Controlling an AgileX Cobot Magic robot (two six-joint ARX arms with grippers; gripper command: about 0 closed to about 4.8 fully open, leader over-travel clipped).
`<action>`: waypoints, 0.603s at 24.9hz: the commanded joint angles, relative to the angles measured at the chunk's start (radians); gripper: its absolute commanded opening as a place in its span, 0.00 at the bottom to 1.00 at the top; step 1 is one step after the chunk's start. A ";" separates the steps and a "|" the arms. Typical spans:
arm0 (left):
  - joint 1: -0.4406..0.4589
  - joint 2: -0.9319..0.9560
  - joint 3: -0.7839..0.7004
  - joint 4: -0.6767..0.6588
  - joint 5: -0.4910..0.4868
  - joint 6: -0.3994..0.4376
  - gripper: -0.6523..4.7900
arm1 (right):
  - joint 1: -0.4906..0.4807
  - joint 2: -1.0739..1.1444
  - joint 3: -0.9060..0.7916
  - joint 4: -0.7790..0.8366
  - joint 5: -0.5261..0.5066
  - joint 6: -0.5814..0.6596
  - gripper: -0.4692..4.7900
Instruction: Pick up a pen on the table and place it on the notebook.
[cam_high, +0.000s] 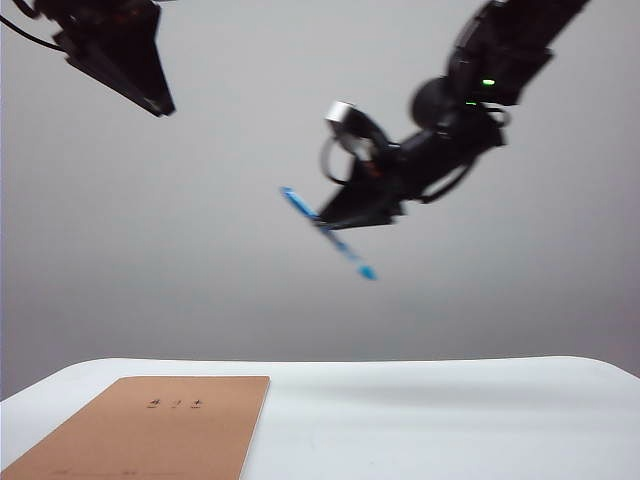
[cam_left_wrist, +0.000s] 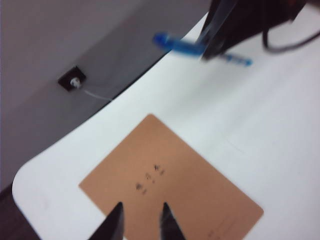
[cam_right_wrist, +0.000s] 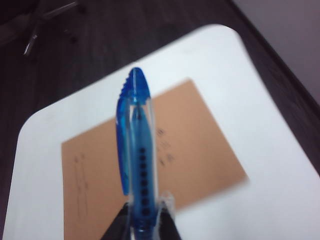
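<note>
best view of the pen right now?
Right wrist view: the pen fills the frame, sharp, clamped in the right gripper. The exterior view shows it small and blurred, high over the table; the left wrist view shows it blurred, partly hidden by the gripper.

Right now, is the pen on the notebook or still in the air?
In the air. The right claw is shut on the pen, tilted, high above the table; the notebook cover lies bare.
</note>
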 joint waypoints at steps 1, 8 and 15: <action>0.049 -0.059 0.003 -0.043 0.002 -0.010 0.29 | 0.077 -0.004 0.006 0.093 0.095 0.009 0.16; 0.122 -0.183 0.002 -0.082 -0.068 -0.017 0.29 | 0.214 0.003 0.006 0.246 0.328 0.132 0.17; 0.133 -0.267 0.002 -0.117 -0.061 0.002 0.29 | 0.291 0.080 0.024 0.261 0.469 0.237 0.17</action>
